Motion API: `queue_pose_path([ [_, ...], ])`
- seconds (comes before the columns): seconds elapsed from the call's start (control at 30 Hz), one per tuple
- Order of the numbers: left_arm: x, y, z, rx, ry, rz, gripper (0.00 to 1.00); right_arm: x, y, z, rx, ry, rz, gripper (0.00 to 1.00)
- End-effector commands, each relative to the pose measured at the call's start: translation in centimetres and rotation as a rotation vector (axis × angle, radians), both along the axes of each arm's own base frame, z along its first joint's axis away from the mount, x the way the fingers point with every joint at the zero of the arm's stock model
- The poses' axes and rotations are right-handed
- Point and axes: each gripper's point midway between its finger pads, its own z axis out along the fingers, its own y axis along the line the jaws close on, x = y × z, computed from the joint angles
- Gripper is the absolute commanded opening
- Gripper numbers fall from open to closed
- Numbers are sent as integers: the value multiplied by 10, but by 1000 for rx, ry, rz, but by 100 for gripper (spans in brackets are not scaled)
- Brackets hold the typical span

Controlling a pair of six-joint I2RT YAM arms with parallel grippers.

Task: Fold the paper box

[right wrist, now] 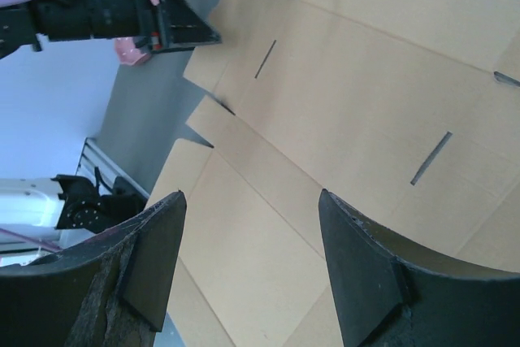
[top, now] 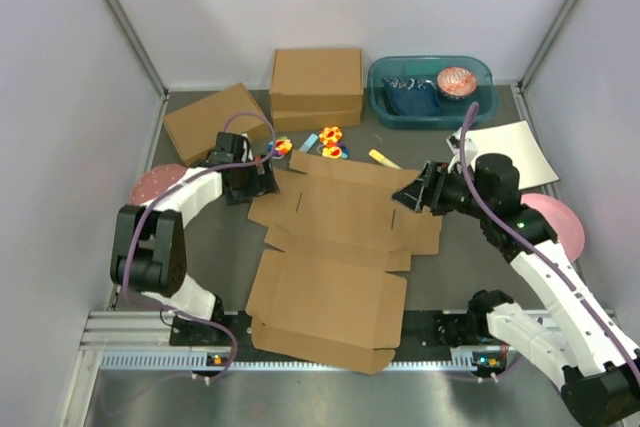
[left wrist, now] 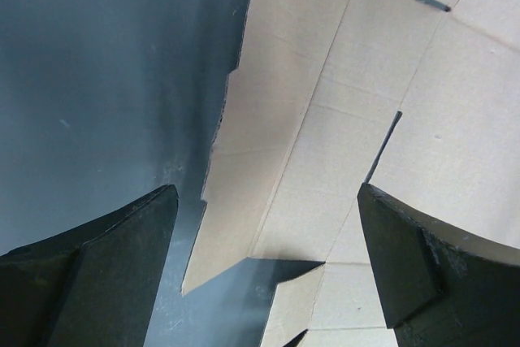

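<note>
The paper box point(top: 335, 247) is a flat brown die-cut cardboard sheet with flaps and slots, lying unfolded in the middle of the dark table. My left gripper point(top: 262, 182) is open and empty at the sheet's far left flap; in the left wrist view point(left wrist: 268, 201) its fingers straddle that flap's edge point(left wrist: 268, 144) just above it. My right gripper point(top: 405, 195) is open and empty over the sheet's far right part; the right wrist view point(right wrist: 252, 201) looks down on the sheet point(right wrist: 341, 111) between the open fingers.
A smaller brown box point(top: 217, 122) sits at an angle at the far left, a taller brown box point(top: 316, 87) at the far middle. A teal bin point(top: 430, 92), white paper point(top: 510, 152), pink discs point(top: 555, 222), and small colourful toys point(top: 330, 139) lie around.
</note>
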Motion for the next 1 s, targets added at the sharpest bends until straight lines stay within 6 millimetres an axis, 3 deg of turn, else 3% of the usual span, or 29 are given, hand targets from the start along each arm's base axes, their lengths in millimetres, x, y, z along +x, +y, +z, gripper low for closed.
queue_pose_path([
  [0.0, 8, -13, -7, -63, -5, -44, 97, -3, 12, 32, 64, -80, 63, 67],
  [0.13, 17, -17, -10, -76, -3, -58, 92, -1, 11, 27, 54, -78, 60, 67],
  [0.27, 16, -37, -6, -169, 2, -133, 64, 2, 12, 25, 56, -71, 59, 66],
  [0.3, 13, -44, -4, -209, 7, -164, 50, 1, 13, 27, 59, -74, 64, 66],
  [0.4, 11, -51, -1, -243, -6, -183, 32, 5, 14, 32, 63, -83, 55, 66],
  [0.53, 0, -53, -2, -247, -39, -187, 17, 10, 15, 36, 63, -81, 45, 66],
  [0.77, -6, -71, 15, -173, -186, -215, 6, 28, 12, 32, 8, -80, 6, 64],
  [0.8, -6, -74, 26, -174, -238, -219, 5, 31, 10, 33, -3, -84, -10, 64],
  [0.87, -11, -80, 26, -154, -296, -215, 3, 36, 10, 31, -23, -84, -14, 63],
  [0.9, -10, -82, 38, -157, -363, -212, 2, 38, 10, 33, -29, -90, -24, 63],
  [0.97, -17, -88, 37, -137, -419, -217, 0, 40, 12, 32, -44, -90, -25, 63],
])
